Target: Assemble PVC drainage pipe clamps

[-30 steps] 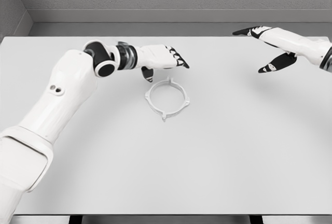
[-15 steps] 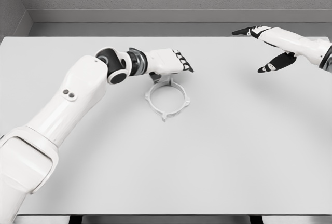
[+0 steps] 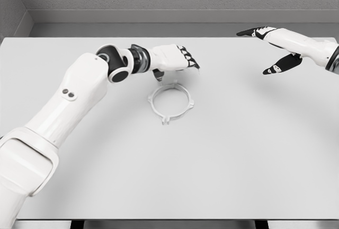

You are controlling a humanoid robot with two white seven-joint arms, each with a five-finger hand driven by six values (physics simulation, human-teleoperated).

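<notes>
While the left hand hovers, fingers loosely extended, the clamp ring lies flat.

even, bright, diffuse light fills the frame — the white bench reads almost flat, without glare or hot spots. shadows are faint: a soft grey smudge under the left hand just above centre, barely any elsewhere. focus is sharp edge to edge, with slight softness from compression — no visible bending at the corners.

There was one white ring clamp on one table, and two robot hands in sight.
</notes>
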